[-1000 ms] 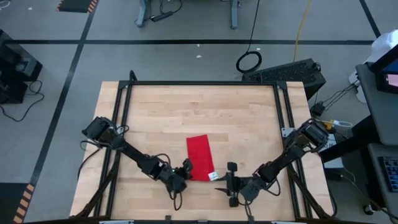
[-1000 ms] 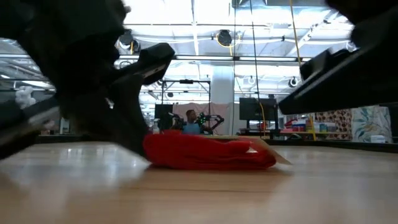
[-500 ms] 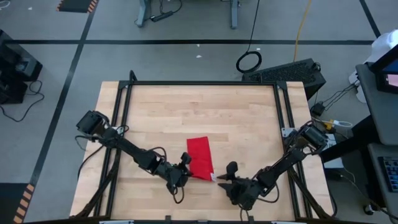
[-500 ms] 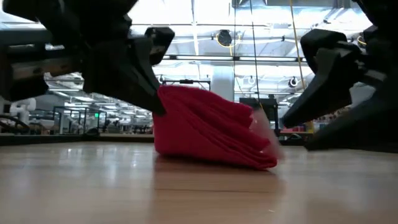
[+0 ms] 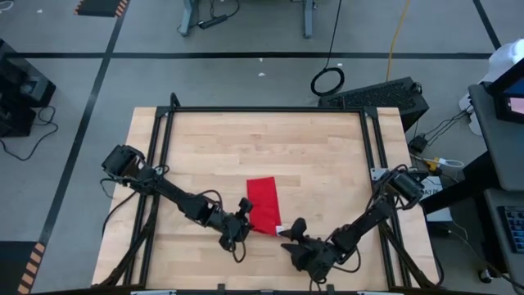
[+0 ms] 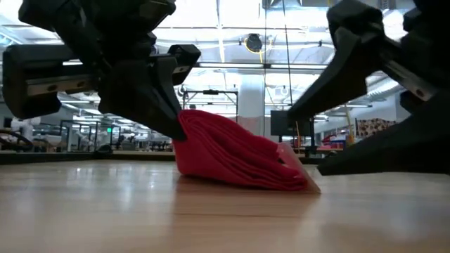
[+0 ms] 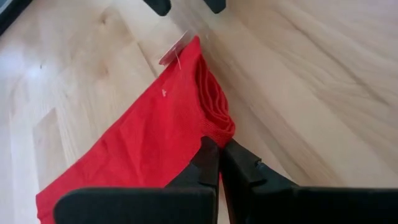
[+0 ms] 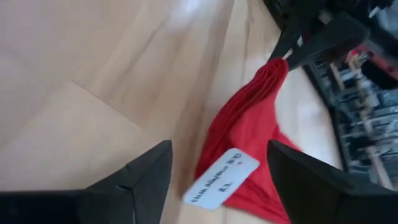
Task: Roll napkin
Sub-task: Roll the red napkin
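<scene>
The red napkin lies folded into a narrow strip of several layers at the table's near middle, with a white tag at its near right corner. My left gripper is shut on its near left corner. My right gripper is open, low over the table, with its fingers standing on either side of the tag corner without touching it. In the low view the napkin slopes down from the held corner to the table. My left gripper pinches the napkin's near left corner between its two fingers, across the stacked folded layers. The fingers come slanting down from the table's far left. That corner is lifted off the table; the tag corner and the far part rest on the wood.
The wooden table has a black frame along its edges. Bare wood lies far of the napkin and on both sides. Both arms crowd the near edge close to the napkin.
My left gripper has raised the napkin's near left corner off the table, so the flat strip now slopes; the tag corner has stayed down. My right gripper has stayed close to the tag corner and opened its fingers wider.
</scene>
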